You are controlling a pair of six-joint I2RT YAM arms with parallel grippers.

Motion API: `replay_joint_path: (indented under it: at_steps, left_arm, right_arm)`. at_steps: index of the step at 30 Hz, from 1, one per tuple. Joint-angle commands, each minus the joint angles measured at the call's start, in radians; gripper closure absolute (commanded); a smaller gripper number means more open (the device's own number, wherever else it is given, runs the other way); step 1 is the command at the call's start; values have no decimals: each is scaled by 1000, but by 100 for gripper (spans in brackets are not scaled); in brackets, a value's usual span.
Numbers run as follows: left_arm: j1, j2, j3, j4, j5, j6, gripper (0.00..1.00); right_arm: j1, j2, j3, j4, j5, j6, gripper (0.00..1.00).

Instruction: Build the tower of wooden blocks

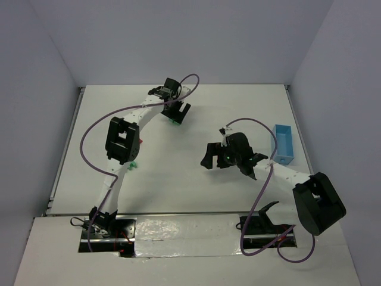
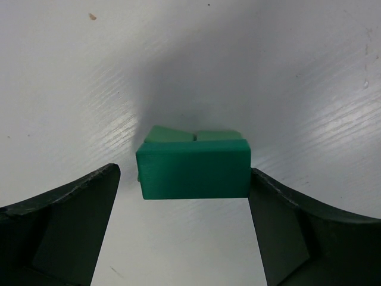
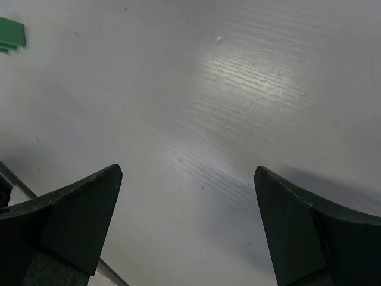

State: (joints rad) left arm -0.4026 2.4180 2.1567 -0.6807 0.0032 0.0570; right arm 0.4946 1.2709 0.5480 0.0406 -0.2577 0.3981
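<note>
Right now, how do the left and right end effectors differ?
The left end effector straddles a green painted wood block; the right end effector has only bare white table between its fingers. In the top view, the left end effector reaches farther from the bases than the right end effector. Both are open and look down at the table.

I work over a matte white counter whose fine grain catches a soft sheen of overhead light. Plain grey-lilac walls close it in: a back wall, a left wall and a right wall. A glossy, crinkled strip runs along the near edge.
</note>
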Motion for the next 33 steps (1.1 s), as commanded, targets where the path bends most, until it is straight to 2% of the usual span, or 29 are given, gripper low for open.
replay_joint_path:
  at_steps: [1,4,10,14,18,24,27,33]
  left_arm:
    - [7,-39,17,-2,29,26,0]
    - [7,-37,14,4,24,21,0]
    - [7,-31,15,7,38,17,6]
    - [7,-30,19,4,47,20,15]
    - [7,-33,17,4,50,23,16]
    - [7,-30,14,3,46,18,24]
    - [7,-31,11,6,43,14,32]
    - [5,-33,12,6,40,12,32]
  right_arm:
    - [10,8,46,10,8,-18,0]
    - [12,12,47,10,9,-18,0]
    - [15,19,49,8,12,-19,0]
    - [13,18,50,8,15,-19,0]
    - [15,19,52,7,15,-19,0]
    - [16,18,50,7,18,-19,0]
    - [13,18,50,5,18,-19,0]
    - [16,15,50,5,18,-19,0]
